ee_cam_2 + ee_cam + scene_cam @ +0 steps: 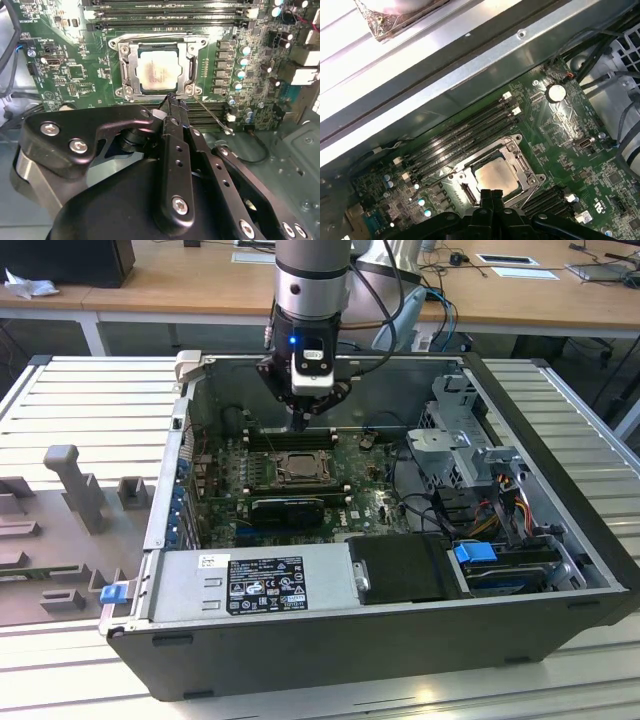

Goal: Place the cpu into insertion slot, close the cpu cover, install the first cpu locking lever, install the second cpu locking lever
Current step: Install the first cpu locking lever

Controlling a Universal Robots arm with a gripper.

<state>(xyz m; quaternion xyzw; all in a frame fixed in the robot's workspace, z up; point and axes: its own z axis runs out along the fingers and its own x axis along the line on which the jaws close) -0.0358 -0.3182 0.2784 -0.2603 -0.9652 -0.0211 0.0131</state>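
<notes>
The cpu (157, 70), a pale silvery square, lies flat in the insertion slot (114, 44) on the green board. The cpu cover (131, 65) lies down around it as a metal frame, and the chip's face shows through its window. One thin wire lever (212, 116) sticks out slanting from a corner of the socket. My gripper (172, 98) is shut with nothing between its fingers, its tips still well above the socket. In the exterior view the gripper (303, 423) hangs over the socket (300, 468). The first wrist view has the cpu (495, 175) beside the gripper (492, 194).
The board sits deep inside an open computer case (400, 640) with tall metal walls. Black memory slots (165, 20) run along two opposite sides of the socket. A power supply (260, 585), a drive cage (470, 455) and loose cables (420, 505) crowd the exterior view's right and front.
</notes>
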